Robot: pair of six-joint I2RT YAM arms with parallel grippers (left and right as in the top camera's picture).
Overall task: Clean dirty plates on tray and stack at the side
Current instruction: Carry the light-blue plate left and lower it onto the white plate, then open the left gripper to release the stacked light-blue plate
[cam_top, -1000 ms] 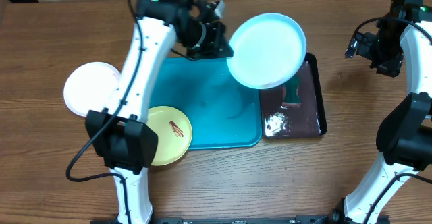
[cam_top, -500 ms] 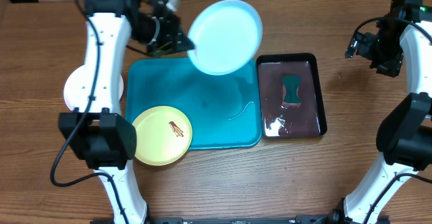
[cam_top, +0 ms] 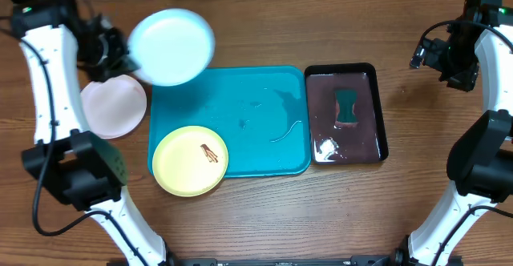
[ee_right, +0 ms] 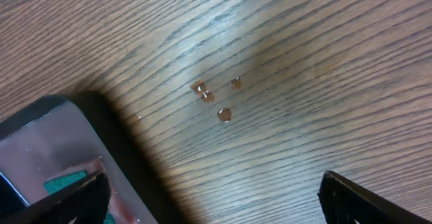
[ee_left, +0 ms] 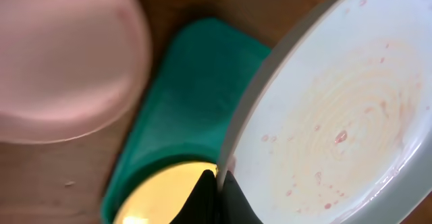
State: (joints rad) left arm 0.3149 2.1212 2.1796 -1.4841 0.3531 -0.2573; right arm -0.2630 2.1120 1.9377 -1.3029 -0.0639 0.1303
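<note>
Transfer of mint-cyan plate (cam_top: 171, 46): your left gripper (cam_top: 111, 48) is clenched on its rim, holding it above the far-left corner of the tray (cam_top: 264, 150) near the white plate (cam_top: 114, 107); centre it over that plate and lower it flat before letting go; right gripper (cam_top: 437, 54) hangs released, empty.

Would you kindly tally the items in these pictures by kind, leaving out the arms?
Plates: 3 (mint plate, pale plate, yellow plate)
Trays: 2 (blue tray, black tray)
Sponge: 1
Total: 6
</note>
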